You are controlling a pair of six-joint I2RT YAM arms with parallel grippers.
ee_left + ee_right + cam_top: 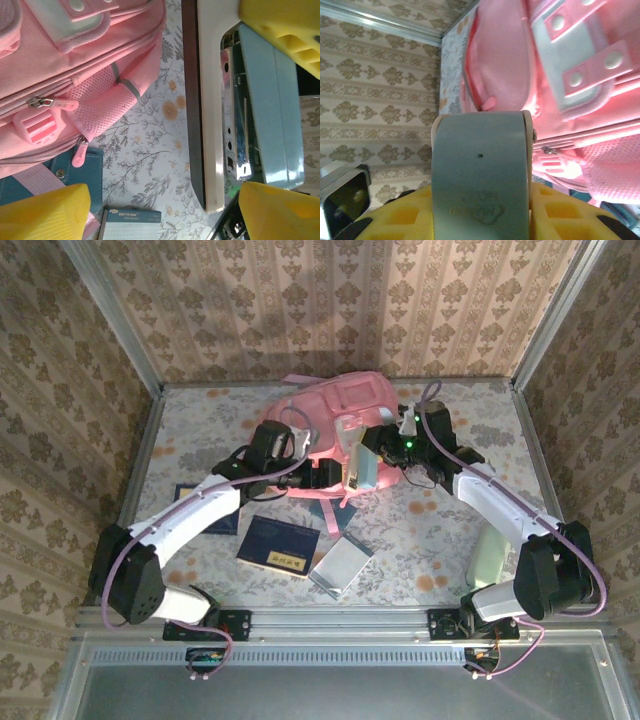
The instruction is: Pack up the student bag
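Left side: the left gripper [322, 477] hovers well above the table in front of the student bag [335, 410]. In its wrist view its yellow fingers [45, 210] stand spread wide and pinch nothing. A teal-blue book [87, 172] lies under a bag strap just beside them.

Near edge, left of centre: a dark blue book [278, 545] and a grey notebook [340, 565] lie flat on the flowered table [440, 530], close together and unpacked.

Centre: the bag lies flat at the far middle of the table, front pockets up. A side zip pull [40, 102] looks drawn shut. Cannot tell whether the main compartment is open.

Right of centre: a pale blue ring binder [360, 465] is held in the air above the front part of the bag. The right gripper [388, 445] pinches it between its yellow pads [570, 217].

Far right: a pale green object [490, 555] lies beside the right arm.

Step in hand, as I judge it: the binder is being brought to the bag, with the left gripper lined up beside it to take it or steady it. Packing looks early, since two books lie loose.

Next move calls for an open bag mouth, the binder turned edge-first toward it, and a firm grip on it before the right pads let go.
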